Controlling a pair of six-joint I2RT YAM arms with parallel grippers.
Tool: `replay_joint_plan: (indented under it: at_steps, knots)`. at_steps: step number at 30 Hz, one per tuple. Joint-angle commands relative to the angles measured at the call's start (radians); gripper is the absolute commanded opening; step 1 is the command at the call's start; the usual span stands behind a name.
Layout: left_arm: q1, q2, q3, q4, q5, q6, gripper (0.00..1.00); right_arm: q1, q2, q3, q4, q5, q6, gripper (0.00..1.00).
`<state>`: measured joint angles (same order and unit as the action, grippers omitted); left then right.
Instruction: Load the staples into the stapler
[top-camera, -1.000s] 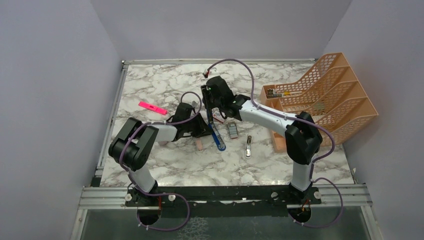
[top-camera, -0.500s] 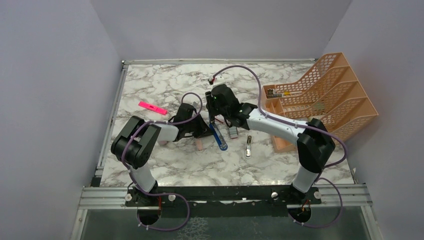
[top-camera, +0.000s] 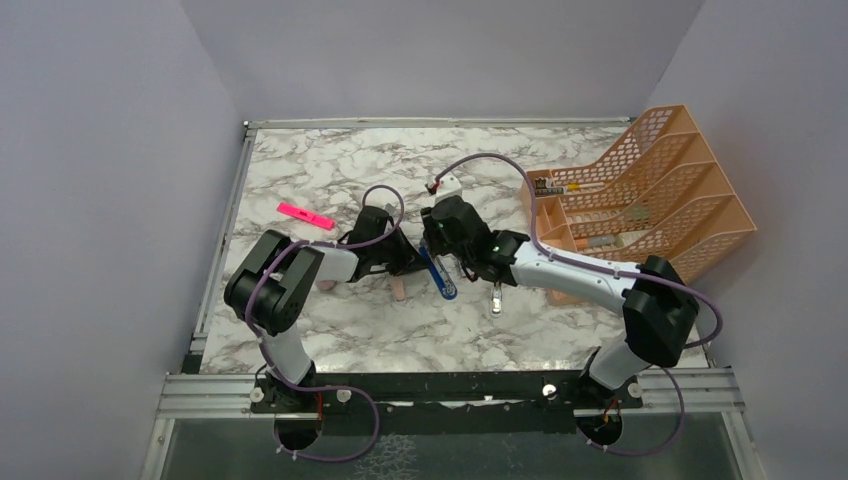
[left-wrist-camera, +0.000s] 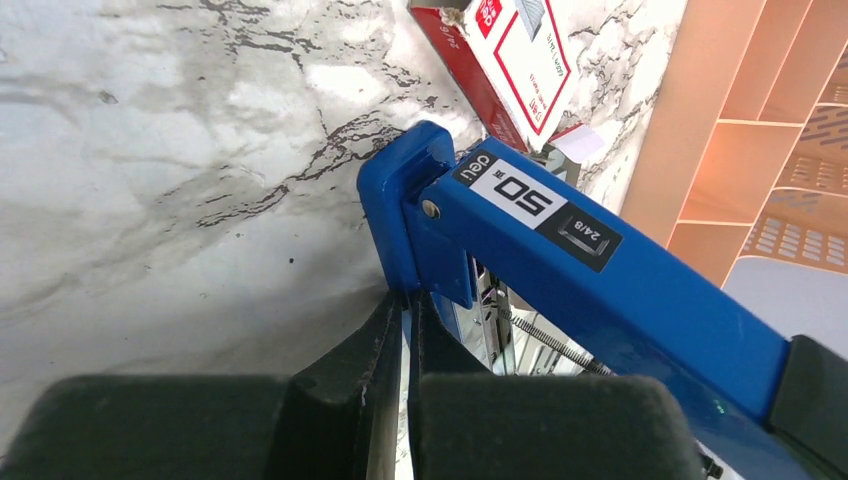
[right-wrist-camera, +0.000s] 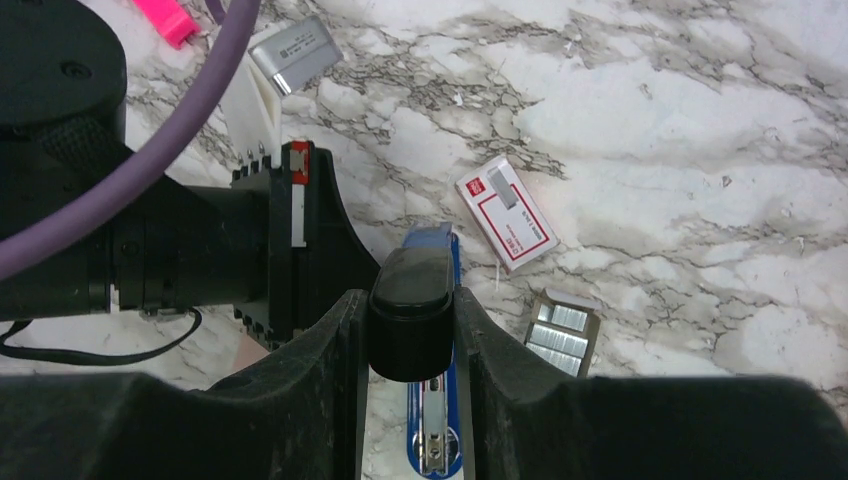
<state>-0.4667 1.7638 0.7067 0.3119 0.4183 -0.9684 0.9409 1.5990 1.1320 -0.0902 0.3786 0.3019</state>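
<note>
Drawn nearer since the earlier frame, the right gripper (right-wrist-camera: 410, 320) is clamped on the black tip of the stapler (left-wrist-camera: 600, 290), whose lid is held open. The left gripper (left-wrist-camera: 405, 320) is pressed together at the hinge. The staples (right-wrist-camera: 560, 332) are seen lying on the worktop (right-wrist-camera: 700, 150) nearby, and fetching them is likely called for next.

— Where are your arms sitting?
— Both are reaching in toward the stapler (left-wrist-camera: 560, 270). My left arm (top-camera: 290, 280) is lying low with the elbow folded back, and the forearm is pointing at the stapler's hinge end from the left. My right arm (top-camera: 580, 272) is stretching long and low from the right, with the wrist bending down over the stapler.
— And the grippers?
— My left gripper (left-wrist-camera: 405, 300) is pressing its fingers (left-wrist-camera: 345, 370) almost together, tips at the hinge end of the stapler. I can't tell whether they're pinching anything. My right gripper (right-wrist-camera: 408, 300) is clamping the black front tip of the stapler's raised top arm, one finger on each side.
</note>
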Motion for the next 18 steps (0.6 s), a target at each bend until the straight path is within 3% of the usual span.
replay_joint_plan:
  at_steps: [1, 18]
  knots:
    - [-0.006, 0.073, -0.008, -0.112, -0.158, 0.037, 0.05, 0.027, -0.028, -0.062, -0.029, -0.004, 0.094, 0.22]
    - [-0.005, 0.021, -0.020, -0.084, -0.133, 0.040, 0.08, 0.076, -0.015, -0.160, -0.103, -0.013, 0.241, 0.22]
